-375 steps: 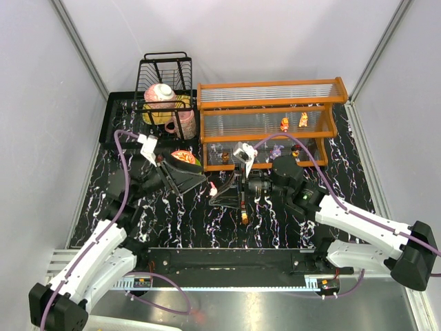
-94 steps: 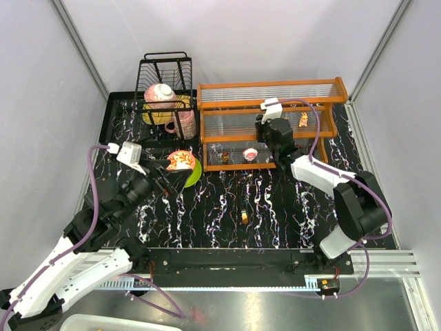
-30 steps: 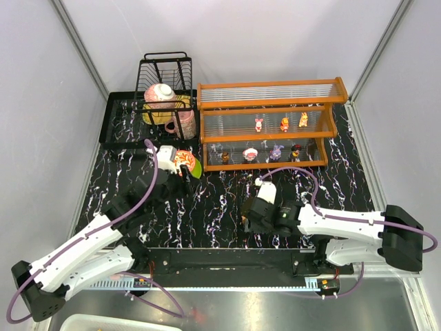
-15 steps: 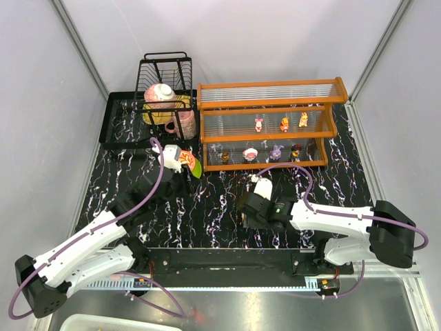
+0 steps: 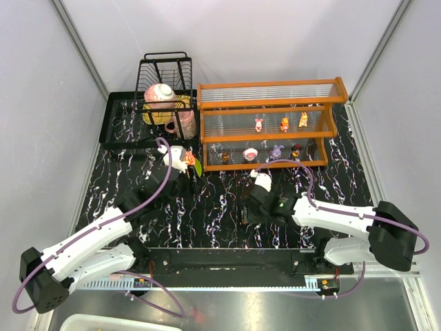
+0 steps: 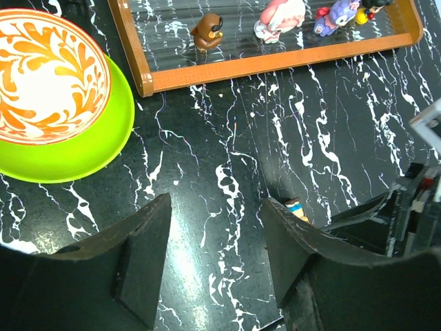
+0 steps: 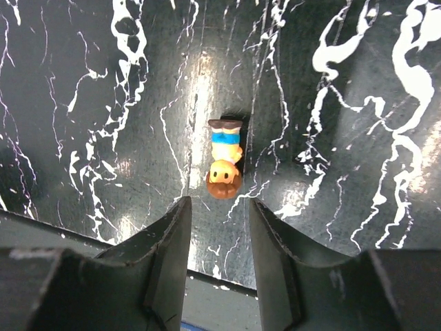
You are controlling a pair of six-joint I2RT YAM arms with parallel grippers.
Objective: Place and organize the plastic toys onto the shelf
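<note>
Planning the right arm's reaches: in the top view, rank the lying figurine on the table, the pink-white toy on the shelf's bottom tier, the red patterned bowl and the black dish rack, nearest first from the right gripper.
1. lying figurine, at the right gripper tips
2. pink-white toy, low on the shelf, ahead
3. red patterned bowl, left
4. black dish rack, back left

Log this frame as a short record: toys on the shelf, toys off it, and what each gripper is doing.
shelf: seven toys on it
middle-tier toys: three
bottom-tier toys: four
loose toy: lying flat on the table, in front of the shelf
right gripper: open, above the loose toy, not touching it
left gripper: open, empty, over the table beside the bowl
bowl: on a green plate, left of the shelf
</note>
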